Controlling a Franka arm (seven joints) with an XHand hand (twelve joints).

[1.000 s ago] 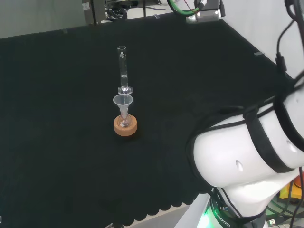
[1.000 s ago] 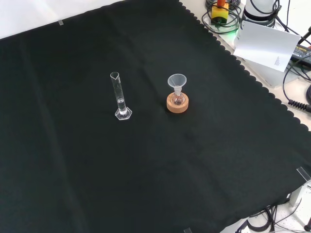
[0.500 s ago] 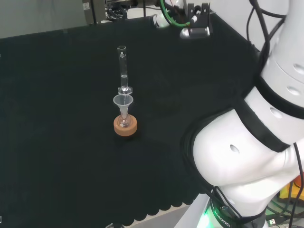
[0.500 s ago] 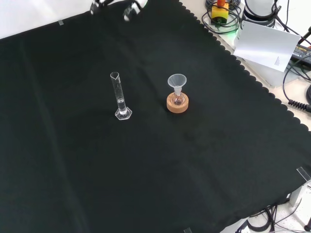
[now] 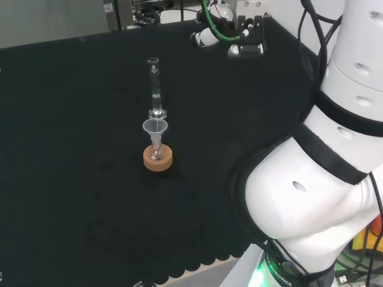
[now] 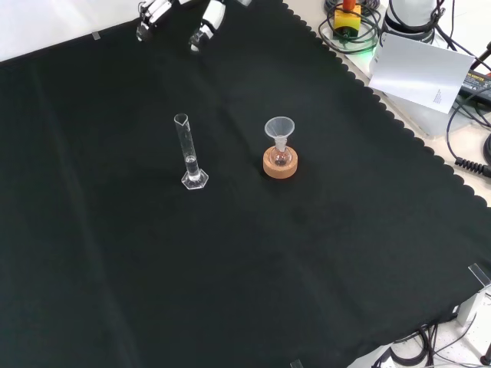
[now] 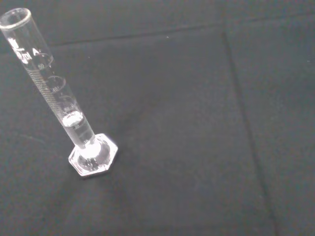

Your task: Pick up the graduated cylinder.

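The graduated cylinder [image 5: 155,86] is a tall clear tube on a hexagonal foot, upright on the black cloth with a little clear liquid at its bottom. It stands left of the flask in the front view [image 6: 189,153] and shows close up in the wrist view [image 7: 59,98]. The hand [image 6: 205,18] comes in at the front view's top edge, well beyond the cylinder, with its fingers spread, fairly straight and holding nothing. In the head view the hand [image 5: 206,36] hangs to the right of the cylinder's top and clear of it.
A small round flask with a clear funnel [image 5: 155,127] in its neck sits on a cork ring [image 5: 158,159], just nearer than the cylinder in the head view and to its right in the front view [image 6: 279,162]. The arm's white links [image 5: 311,179] stand at the right.
The arm has swung down and over the bench. The hand has come in at the front view's top and moved a little lower toward the cylinder. The glassware has not moved.
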